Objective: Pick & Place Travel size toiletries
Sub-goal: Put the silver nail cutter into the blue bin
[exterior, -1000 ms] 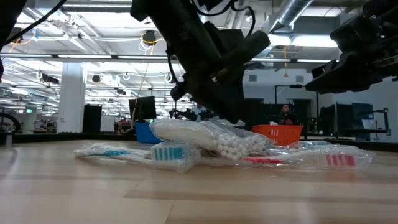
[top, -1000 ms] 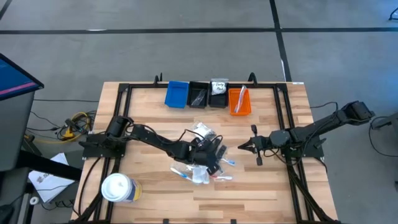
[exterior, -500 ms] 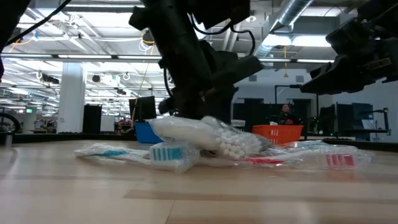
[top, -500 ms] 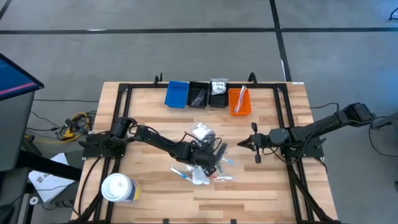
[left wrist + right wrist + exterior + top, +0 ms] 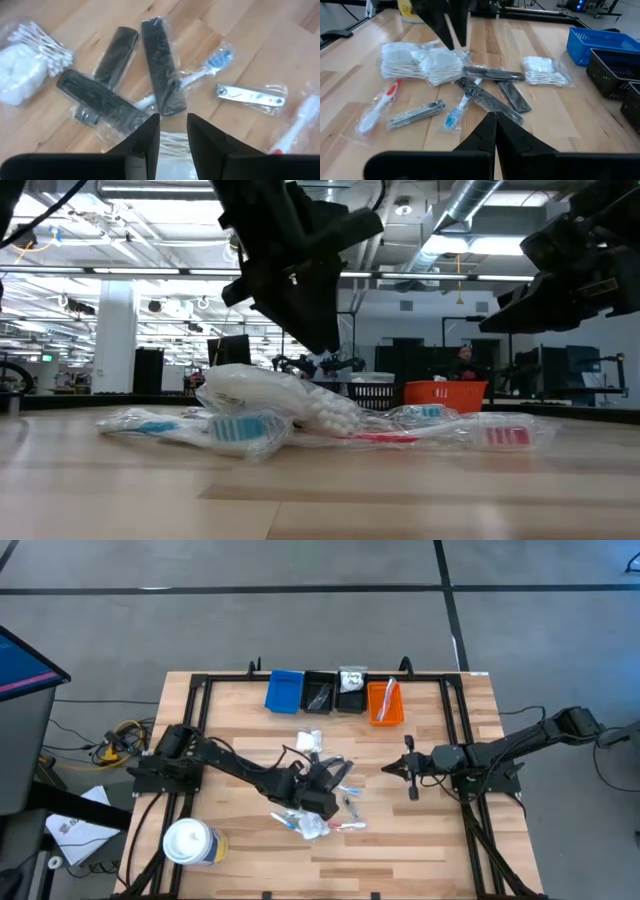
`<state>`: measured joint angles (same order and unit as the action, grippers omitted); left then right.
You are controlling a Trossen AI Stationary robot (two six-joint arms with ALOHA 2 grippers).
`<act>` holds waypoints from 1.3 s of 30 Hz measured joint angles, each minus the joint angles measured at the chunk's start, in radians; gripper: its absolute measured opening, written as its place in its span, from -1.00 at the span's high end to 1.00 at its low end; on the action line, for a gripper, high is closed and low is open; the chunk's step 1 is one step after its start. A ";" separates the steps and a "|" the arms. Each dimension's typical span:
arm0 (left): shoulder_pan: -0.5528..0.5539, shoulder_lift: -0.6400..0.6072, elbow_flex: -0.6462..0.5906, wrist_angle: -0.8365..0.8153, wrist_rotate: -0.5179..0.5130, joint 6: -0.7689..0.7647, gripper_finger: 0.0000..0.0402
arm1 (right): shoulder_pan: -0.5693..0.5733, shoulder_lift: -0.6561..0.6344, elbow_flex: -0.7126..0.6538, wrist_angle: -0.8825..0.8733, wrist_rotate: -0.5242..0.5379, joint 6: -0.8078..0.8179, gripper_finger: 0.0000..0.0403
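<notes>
Since a second ago the left arm has drawn back toward its own side, and the heap of toiletries has slid left and nearer with it. Largest on the wooden table (image 5: 250,860) is the white tub (image 5: 189,842) at the near left corner, well apart from the work. At the far edge stand four bins in a row: blue bin (image 5: 284,691), two black bins (image 5: 320,692), orange bin (image 5: 385,703). The left gripper (image 5: 322,790) hangs just above the travel size toiletries (image 5: 318,818), its fingers (image 5: 142,142) a narrow gap apart with nothing between them. Under it lie three black combs (image 5: 160,65) crossed in clear wrap, a blue toothbrush (image 5: 212,65), a nail clipper (image 5: 250,95) and a cotton swab sachet (image 5: 27,57). One more sachet (image 5: 309,739) lies apart, farther off. The right gripper (image 5: 397,769) waits to the right of the pile, its fingers pressed together, empty.
</notes>
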<state>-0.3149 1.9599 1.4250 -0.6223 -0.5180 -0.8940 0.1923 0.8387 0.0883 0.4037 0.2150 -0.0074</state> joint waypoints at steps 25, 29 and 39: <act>-0.049 0.120 0.001 0.070 0.119 0.014 0.55 | -0.047 0.000 0.000 -0.088 0.075 0.122 1.00; -0.040 0.083 0.002 -0.010 0.026 -0.019 0.55 | -0.049 0.000 0.000 -0.086 0.075 0.118 1.00; -0.048 0.077 0.001 -0.119 0.052 -0.077 0.55 | -0.049 0.000 0.000 -0.104 0.074 0.113 1.00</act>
<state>-0.3625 2.0373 1.4258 -0.7410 -0.4659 -0.9707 0.1436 0.8387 0.0883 0.2992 0.2890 0.1059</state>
